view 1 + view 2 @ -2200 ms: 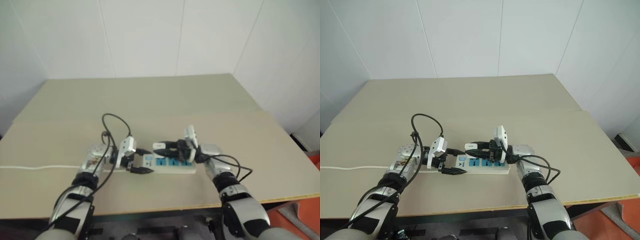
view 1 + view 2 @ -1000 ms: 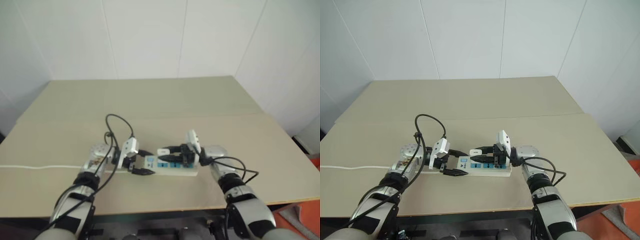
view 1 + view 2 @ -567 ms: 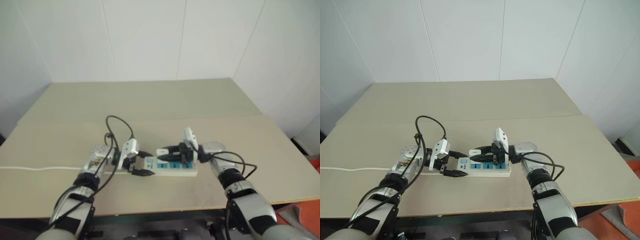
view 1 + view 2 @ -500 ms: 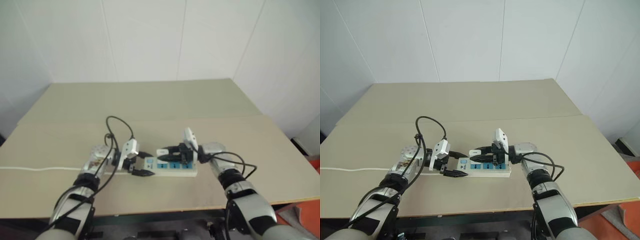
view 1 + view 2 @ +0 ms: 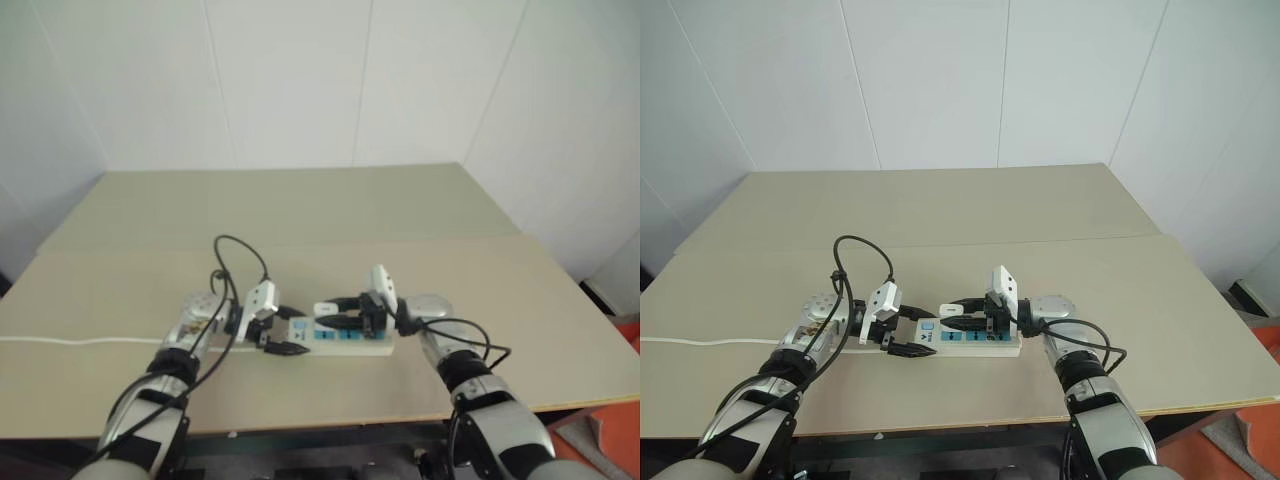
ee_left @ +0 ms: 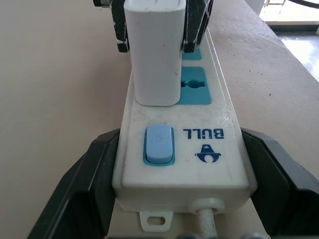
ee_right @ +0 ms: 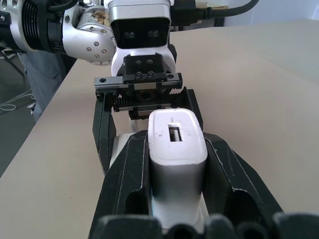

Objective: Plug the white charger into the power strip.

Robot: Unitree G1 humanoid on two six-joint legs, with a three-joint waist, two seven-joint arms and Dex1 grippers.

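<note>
Two end effectors work the power strip (image 6: 182, 149) on the table (image 5: 1040, 220): the left end effector (image 6: 182, 179) brackets its switch end, the right end effector (image 7: 174, 199) clamps the white charger (image 7: 175, 159) onto the nearest socket, where tilted prongs could jam.

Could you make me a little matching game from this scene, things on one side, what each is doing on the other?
Things:
1. small white boxy charger
2. long white power strip with blue sockets
3. left gripper
4. right gripper

States:
A. clamped shut on the charger
B. lying flat on the tan table
C. straddling the strip's switch end
D. standing upright on the strip

Pairs: 1-D, 2-B, 3-C, 4-A
</note>
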